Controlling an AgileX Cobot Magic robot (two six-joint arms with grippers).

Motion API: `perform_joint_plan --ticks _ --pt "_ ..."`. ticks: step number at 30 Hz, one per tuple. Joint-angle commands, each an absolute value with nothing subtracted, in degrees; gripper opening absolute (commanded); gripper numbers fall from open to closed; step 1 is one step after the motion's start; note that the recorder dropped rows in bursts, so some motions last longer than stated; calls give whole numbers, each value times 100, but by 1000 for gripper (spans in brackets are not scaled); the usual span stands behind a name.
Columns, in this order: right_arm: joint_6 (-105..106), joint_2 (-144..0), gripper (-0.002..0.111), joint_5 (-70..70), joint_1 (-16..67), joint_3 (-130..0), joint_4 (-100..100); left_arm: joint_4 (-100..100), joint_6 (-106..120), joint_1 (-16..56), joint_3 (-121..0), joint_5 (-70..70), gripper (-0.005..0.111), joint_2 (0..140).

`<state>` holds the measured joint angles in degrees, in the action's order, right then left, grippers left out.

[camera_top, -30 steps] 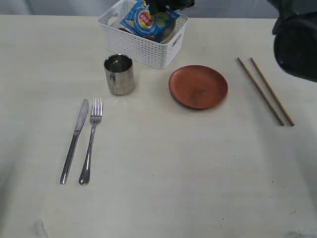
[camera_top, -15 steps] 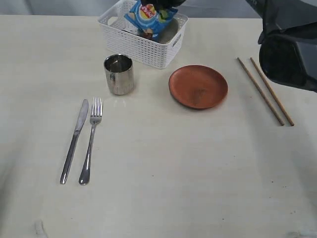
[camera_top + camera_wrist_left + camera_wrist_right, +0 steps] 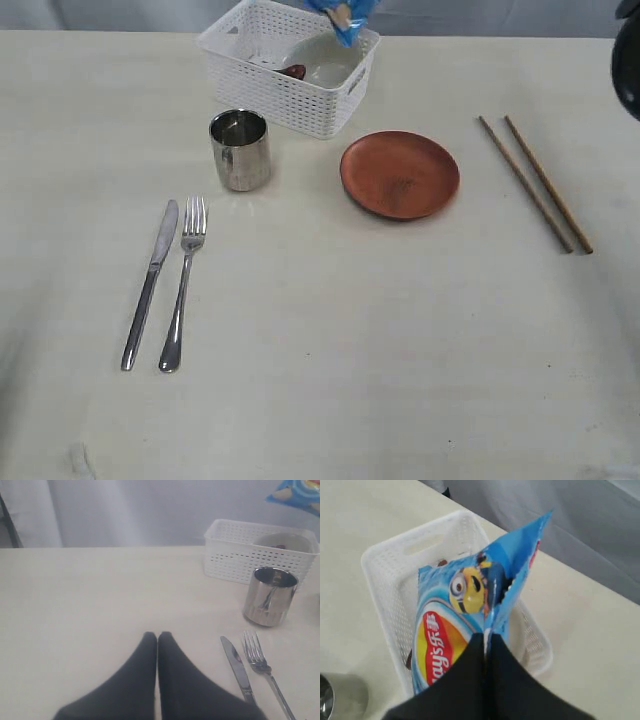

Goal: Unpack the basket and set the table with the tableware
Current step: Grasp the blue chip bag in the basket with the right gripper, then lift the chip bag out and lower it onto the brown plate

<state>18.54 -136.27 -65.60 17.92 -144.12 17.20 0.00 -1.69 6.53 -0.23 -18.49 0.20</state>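
1. Basket [image 3: 385,595] lies just below your right gripper [image 3: 485,642], whose jaws are pinched tight on one edge of the blue crisp bag [image 3: 445,635].
2. Risk: your hold is on a thin edge only. A jerk could free the bag, dropping it onto the bowl [image 3: 325,68] and spoon [image 3: 293,71] underneath.
3. Basket condition: white, perforated, upright. The cup [image 3: 240,150] and plate [image 3: 400,173] stand just in front of it.
4. Your left gripper [image 3: 157,639], well away, is closed on nothing.

I'm watching the surface [image 3: 330,330] carrying basket [image 3: 285,100], cup [image 3: 240,150], plate [image 3: 400,175], chopsticks [image 3: 526,185]; knife [image 3: 150,285] and fork [image 3: 181,290] lying near my left tool [image 3: 156,637].
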Motion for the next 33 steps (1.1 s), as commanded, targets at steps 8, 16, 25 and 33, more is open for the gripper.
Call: perform_joint_plan --ticks 8,16,25,33 --pt "1769 -12408 -1 -6996 1476 -13080 1891 0 -170 640 0 -1832 0 0" --pt "1994 -10890 -1 -6611 1476 -10054 1601 0 -170 640 0 -1832 0 0" --pt "773 -9815 -1 -4191 1476 -7290 1381 0 -170 640 0 -1832 0 0" --pt "1508 -10760 -1 -3638 1476 -7054 3100 0 -170 640 0 -1832 0 0"
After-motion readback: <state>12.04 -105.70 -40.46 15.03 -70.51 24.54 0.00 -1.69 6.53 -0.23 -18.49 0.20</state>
